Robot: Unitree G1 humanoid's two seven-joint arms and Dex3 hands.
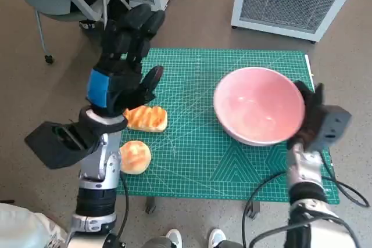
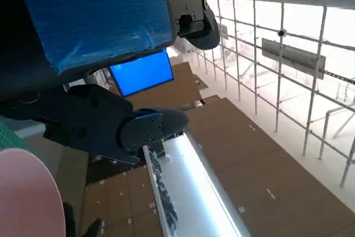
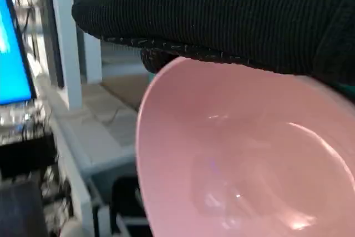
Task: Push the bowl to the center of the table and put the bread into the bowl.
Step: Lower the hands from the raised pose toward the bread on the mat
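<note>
- the left hand (image 1: 125, 65) is raised above the left part of the green cutting mat (image 1: 192, 155), blue-taped back toward the camera, black fingers spread and reaching away from the robot toward the mat's far edge; it grasps nothing.
- just below that hand in the head view lies the elongated bread (image 1: 146, 118), golden with ridges, its long axis running across the table from left to right; part of it is hidden by the hand.
- nearer the robot, at the mat's left front edge, sits a round bun (image 1: 135, 157), just beside the left forearm and apart from the long loaf.
- the pink bowl (image 1: 258, 105) stands on the right half of the mat, right of its middle, mouth up and empty; it seems tipped a little, though that is hard to tell.
- the right hand (image 1: 309, 111), in its black glove, lies flat against the bowl's right outer wall, fingers pointing away from the robot; in the right wrist view the glove (image 3: 233, 20) runs along the rim. it presses the bowl without gripping it.
</note>
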